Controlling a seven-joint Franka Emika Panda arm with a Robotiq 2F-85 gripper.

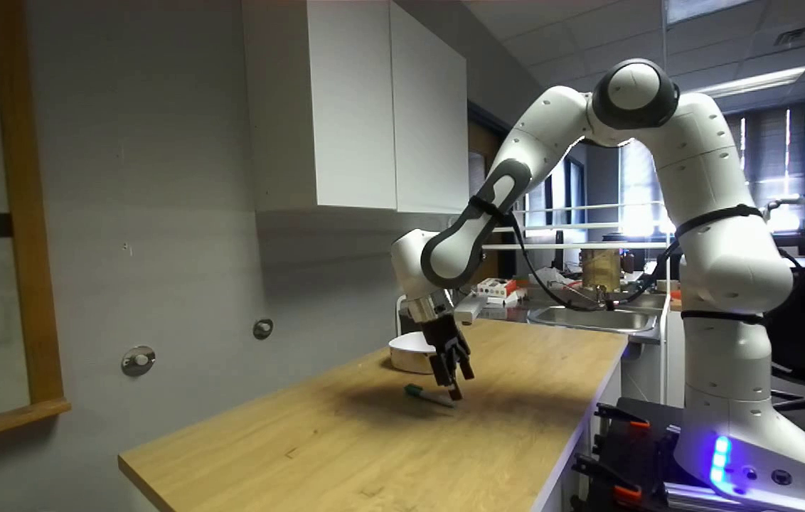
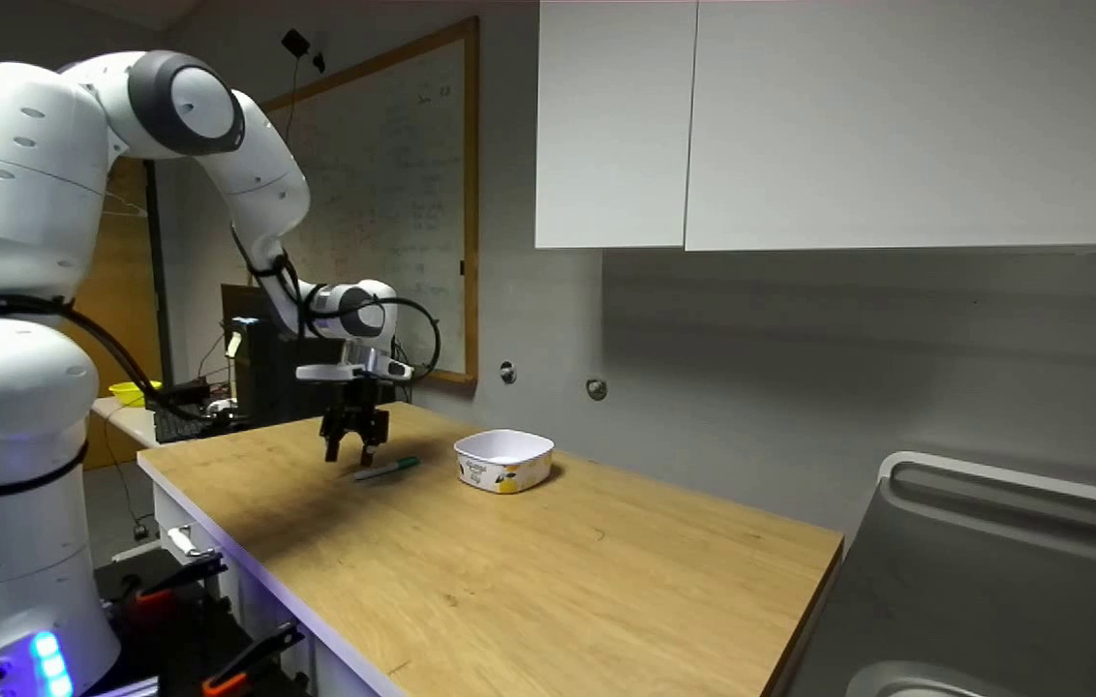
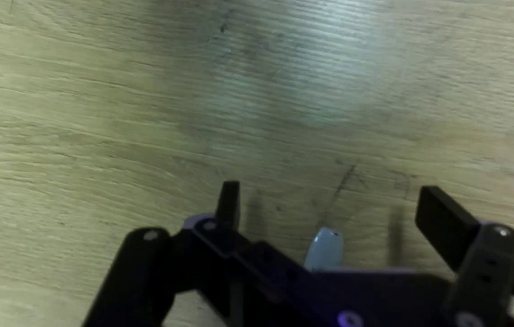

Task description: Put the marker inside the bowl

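The hand [image 2: 350, 458] is spread, jaws well apart and gripping nothing. The marker [image 2: 386, 469] lies on the surface [image 2: 587, 552] near the bowl [image 2: 485, 474] but outside it, green end toward the bowl; the wrist view shows its pale end, the one away from the bowl, in the gap. The present step looks like lining up the grasp. The next move, I judge, calls for easing slightly toward the bowl, lowering astride the marker's middle and pinching it, ahead of any lift over the bowl's rim.
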